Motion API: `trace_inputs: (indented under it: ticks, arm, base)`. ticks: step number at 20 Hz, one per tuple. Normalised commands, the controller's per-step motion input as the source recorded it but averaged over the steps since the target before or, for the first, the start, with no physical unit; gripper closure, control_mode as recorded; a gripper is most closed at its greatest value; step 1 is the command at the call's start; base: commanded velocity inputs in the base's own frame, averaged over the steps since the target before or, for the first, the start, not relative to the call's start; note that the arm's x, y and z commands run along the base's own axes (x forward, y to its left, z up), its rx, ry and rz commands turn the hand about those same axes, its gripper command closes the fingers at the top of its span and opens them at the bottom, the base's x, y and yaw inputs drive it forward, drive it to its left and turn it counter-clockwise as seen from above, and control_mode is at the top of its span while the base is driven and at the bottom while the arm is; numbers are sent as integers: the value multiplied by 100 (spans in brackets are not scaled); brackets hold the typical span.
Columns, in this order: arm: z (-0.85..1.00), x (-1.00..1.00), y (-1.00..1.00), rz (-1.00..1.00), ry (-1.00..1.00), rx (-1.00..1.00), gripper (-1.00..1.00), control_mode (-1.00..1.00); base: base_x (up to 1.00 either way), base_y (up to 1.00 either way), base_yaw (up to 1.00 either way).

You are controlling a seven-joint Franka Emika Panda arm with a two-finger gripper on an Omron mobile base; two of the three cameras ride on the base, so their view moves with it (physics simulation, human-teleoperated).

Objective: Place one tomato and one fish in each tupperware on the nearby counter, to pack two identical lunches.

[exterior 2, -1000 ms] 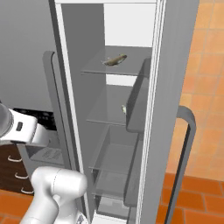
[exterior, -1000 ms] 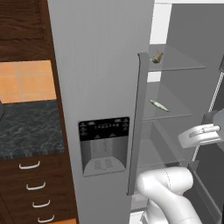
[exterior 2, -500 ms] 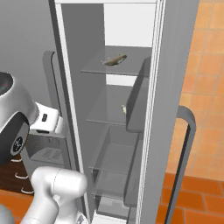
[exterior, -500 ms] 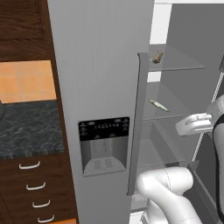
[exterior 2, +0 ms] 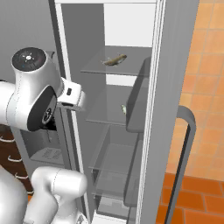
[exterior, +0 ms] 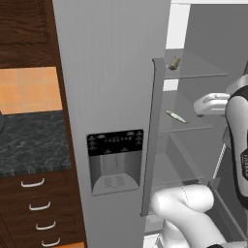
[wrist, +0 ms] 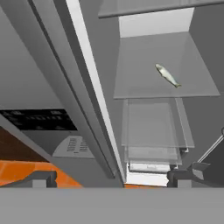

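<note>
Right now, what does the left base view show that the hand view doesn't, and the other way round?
The left base view adds the dark counter, the wooden drawers under it and a small brownish item on the top fridge shelf. The hand view adds the gripper seen from behind, open. Both share the fish on the middle shelf and the dispenser in the fridge door.

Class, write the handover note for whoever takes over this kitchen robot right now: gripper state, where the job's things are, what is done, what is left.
Gripper: open, holding nothing, aimed into the open fridge.
Fish: one lies on the middle glass shelf; another lies on the top shelf.
Counter: left of the fridge; no tupperware or tomatoes visible on the part in sight.
Done: fridge open, nothing picked.
Left: everything, probably starting with the middle-shelf fish.
</note>
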Motion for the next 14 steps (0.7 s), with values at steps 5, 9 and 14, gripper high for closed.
trace_inputs:
  ticks: [5, 9, 14]
  arm:
    - [55, 74, -47, -15, 0, 21, -100, -100]
    - [35, 94, -39, -13, 0, 13, -100, -100]
    - [0, 100, -9, -26, 0, 0, -100, -100]
  base:
    - [0, 0, 0]
    - [0, 0, 0]
    - [0, 0, 0]
